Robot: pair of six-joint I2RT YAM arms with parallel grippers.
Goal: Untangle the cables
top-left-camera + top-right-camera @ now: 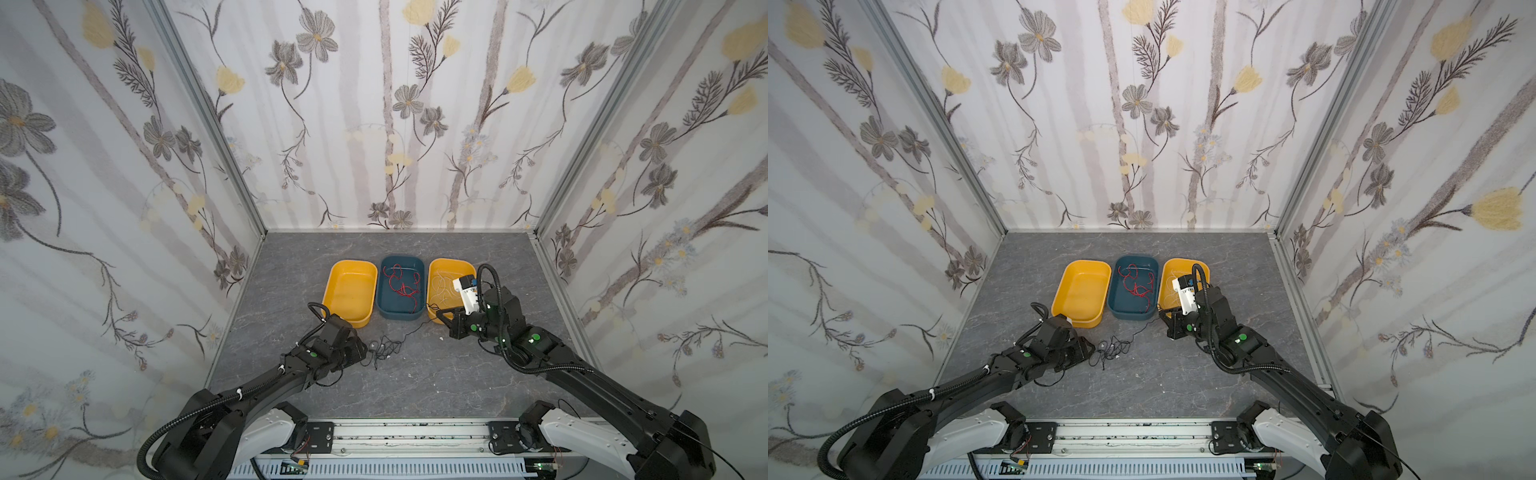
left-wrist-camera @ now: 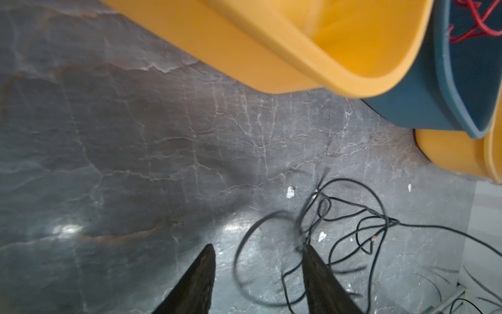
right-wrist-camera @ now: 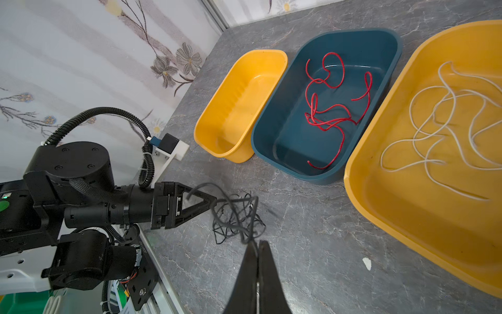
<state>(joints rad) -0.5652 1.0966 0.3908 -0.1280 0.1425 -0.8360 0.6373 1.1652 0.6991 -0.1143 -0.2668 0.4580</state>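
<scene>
Three colours of cable to account for, and two look sorted. The red cables (image 1: 401, 284) lie in the blue bin (image 1: 399, 319), and the white cables (image 3: 445, 117) lie in the right yellow bin (image 1: 451, 262).

What remains is the black cables (image 1: 384, 347), a loose knot on the table (image 1: 415, 386) at about six o'clock from the blue bin. The left yellow bin (image 1: 347, 321), at eleven o'clock from the knot, holds nothing.

My right gripper (image 3: 256, 243) sits at two o'clock from the knot, fingers pressed together on one black strand that runs back to it. My left gripper (image 2: 258, 246) is at nine o'clock from the knot. Its fingers are spread and one rests against a loop, gripping nothing that I can see.

I judge this wire to be very light, limp and a little springy, so pulling it will likely drag the whole knot rather than slide a strand free. I would take a single outer loop or a free end, never the dense middle.
</scene>
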